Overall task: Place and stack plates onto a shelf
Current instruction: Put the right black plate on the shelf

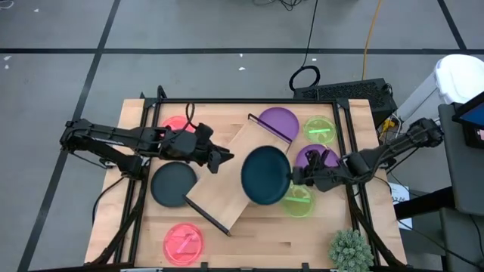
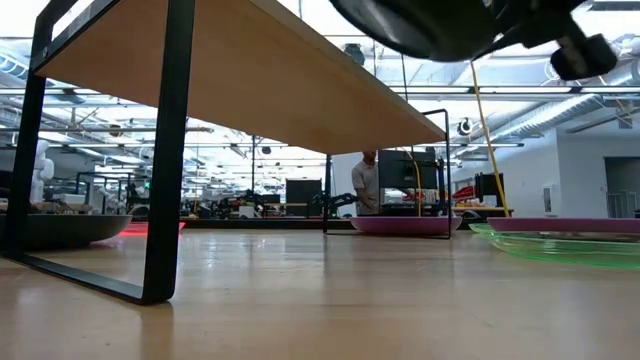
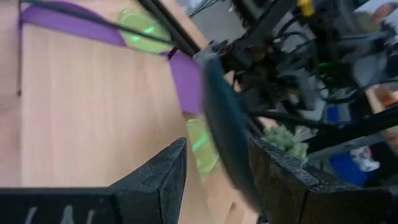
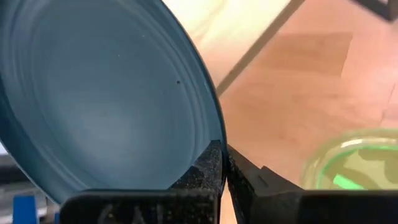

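R gripper [image 1: 296,176] is pinched shut on the rim of a dark teal plate [image 1: 265,174], carrying it in the air over the shelf [image 1: 227,185], at the board's end nearest the table's right edge. R wrist view shows both fingers clamped tight on the plate's edge, plate tilted. Low view: plate is clear above the board, not resting on it yet.

L gripper [image 1: 224,159] hovers over the shelf's mid part, fingers spread w/ nothing between them; L wrist view looks across the board at the held plate.

Shelf lies diagonally mid-table. Other plates all on the tabletop: 2nd dark plate [image 1: 173,185] just beside the shelf toward the left edge, pink one [image 1: 184,242] near the front edge, another pink [image 1: 175,123] near the back-left corner, purple [image 1: 278,120] partly under the shelf's back end, lime-green ones [image 1: 319,128] and [image 1: 297,201] plus another purple [image 1: 318,158] along the right side. Spiky plant [image 1: 351,250] at the front-right corner.

Step, I'd say: placing the 1st plate; nothing stacked yet. Next move prob. needs R arm to bring the plate up to the L gripper, then release once L has hold of it.
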Controlling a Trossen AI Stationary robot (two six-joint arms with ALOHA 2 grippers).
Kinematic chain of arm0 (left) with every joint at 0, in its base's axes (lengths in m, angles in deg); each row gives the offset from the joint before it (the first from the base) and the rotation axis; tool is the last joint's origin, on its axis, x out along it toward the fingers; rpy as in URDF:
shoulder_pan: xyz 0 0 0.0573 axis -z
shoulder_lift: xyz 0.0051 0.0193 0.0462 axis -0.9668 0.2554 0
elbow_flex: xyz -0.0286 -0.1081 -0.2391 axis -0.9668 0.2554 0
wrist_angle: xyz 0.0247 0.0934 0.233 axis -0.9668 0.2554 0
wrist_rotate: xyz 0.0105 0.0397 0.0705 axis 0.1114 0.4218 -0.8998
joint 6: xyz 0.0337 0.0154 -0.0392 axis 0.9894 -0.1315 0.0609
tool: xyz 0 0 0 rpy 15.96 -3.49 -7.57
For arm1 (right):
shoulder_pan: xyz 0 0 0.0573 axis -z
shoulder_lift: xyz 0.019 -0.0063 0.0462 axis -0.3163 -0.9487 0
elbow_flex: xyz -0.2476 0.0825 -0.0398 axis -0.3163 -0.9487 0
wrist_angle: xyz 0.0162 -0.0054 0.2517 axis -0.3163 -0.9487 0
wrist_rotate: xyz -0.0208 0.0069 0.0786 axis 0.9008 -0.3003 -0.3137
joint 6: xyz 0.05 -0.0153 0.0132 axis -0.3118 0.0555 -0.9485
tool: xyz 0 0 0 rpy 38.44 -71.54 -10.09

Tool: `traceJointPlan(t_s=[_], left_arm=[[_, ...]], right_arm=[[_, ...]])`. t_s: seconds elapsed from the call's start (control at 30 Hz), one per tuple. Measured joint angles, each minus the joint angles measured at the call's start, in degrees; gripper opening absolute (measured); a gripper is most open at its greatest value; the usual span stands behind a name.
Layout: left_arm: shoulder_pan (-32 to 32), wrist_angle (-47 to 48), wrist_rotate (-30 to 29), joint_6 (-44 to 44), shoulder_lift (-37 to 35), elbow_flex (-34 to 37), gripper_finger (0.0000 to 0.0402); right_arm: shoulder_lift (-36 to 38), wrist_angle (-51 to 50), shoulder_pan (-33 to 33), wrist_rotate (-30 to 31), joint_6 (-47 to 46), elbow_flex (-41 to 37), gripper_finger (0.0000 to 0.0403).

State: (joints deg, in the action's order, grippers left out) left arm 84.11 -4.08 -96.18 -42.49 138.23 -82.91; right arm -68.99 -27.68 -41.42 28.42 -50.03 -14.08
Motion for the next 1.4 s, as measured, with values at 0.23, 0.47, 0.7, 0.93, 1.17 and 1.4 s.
traceJointPlan(t_s=[0.23,0.47,0.7,0.93,1.17,1.4], left_arm=[[-1.71,-3.56,0.04,0.72,0.00,0.00,0.0177],[-4.28,-4.44,0.01,6.83,0.28,0.00,0.0177],[-4.77,-5.20,-6.99,17.26,3.42,0.00,0.0177],[-4.61,-12.48,-13.09,29.31,6.32,0.00,0.0177],[-4.95,-14.58,-21.96,32.17,7.32,0.00,0.0141],[-7.59,-14.73,-20.23,33.48,7.34,0.00,0.0091]], right_arm=[[0.00,-0.28,5.69,-0.36,2.78,1.31,0.0000],[0.00,-4.09,11.11,-0.26,7.14,4.65,0.0000],[0.00,-2.79,14.40,4.11,11.58,5.09,0.0000],[-0.15,-1.25,14.77,11.79,14.65,5.09,0.0000],[-0.22,-0.82,14.84,18.73,14.81,5.09,0.0000],[-0.24,0.26,15.42,22.53,17.44,5.09,0.0000]])
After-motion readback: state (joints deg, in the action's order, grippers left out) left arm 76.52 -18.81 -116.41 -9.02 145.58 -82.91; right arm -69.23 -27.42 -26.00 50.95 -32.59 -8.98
